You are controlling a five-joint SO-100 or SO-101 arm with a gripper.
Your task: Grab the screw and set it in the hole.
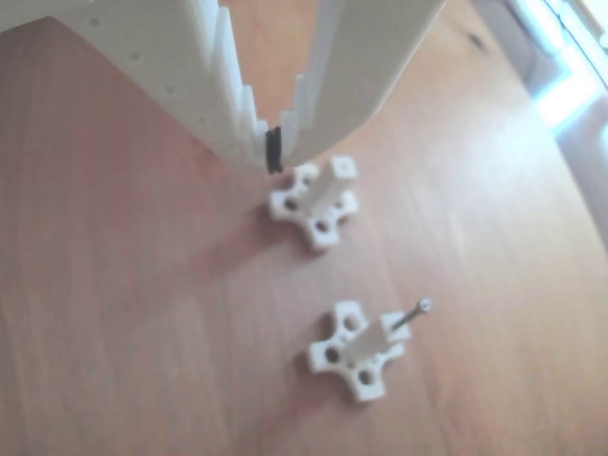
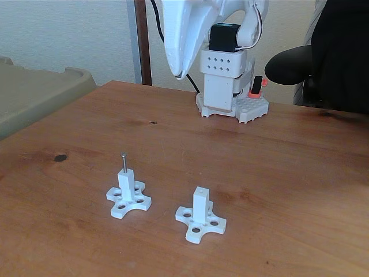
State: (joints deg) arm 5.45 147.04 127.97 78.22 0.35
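White pincer (image 1: 274, 152) w/ tips nearly shut, nothing between them but a dark band, raised above the wood surface (image 2: 277, 173), empty post (image 1: 338, 180) just below it w/ hole (image 1: 344, 168) at its tip, screw (image 1: 414, 313) standing upright in the other post (image 2: 126, 186), posts apart

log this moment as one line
gripper: raised, empty | screw: upright in left post | right post hole: empty | table

Soft daylight, blurry washed-out close view
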